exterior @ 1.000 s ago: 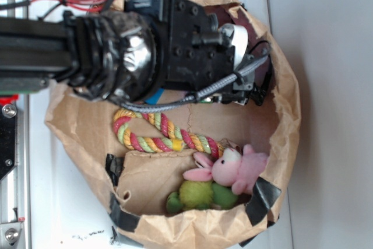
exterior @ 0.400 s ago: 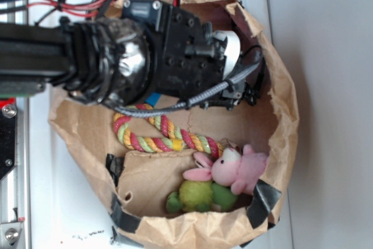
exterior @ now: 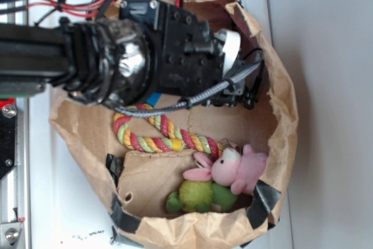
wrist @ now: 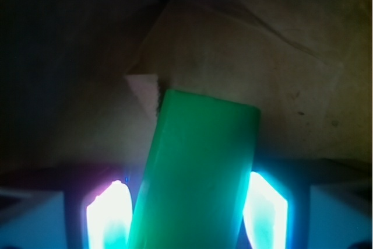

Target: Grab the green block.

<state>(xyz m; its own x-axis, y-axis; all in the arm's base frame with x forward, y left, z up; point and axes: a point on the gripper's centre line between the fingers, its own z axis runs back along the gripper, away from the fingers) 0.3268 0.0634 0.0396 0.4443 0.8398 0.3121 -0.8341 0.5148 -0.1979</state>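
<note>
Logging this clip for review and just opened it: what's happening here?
A WidowX arm is reaching down into a brown paper bag of toys. In the wrist view the green block sits between the fingers of the gripper, apparently held. A rope toy, a pink plush bunny and a fuzzy green plush lie untouched in the bag.

One green block (wrist: pixel 195 173) shows in the wrist view, between two glowing fingers (wrist: pixel 108 217). The exterior view holds one brown paper bag (exterior: pixel 285 103), one braided rope toy (exterior: pixel 163 135), one pink plush bunny (exterior: pixel 236 168), one lime plush ball (exterior: pixel 198 195), and one sliver of a blue block (exterior: pixel 152 98).
</note>
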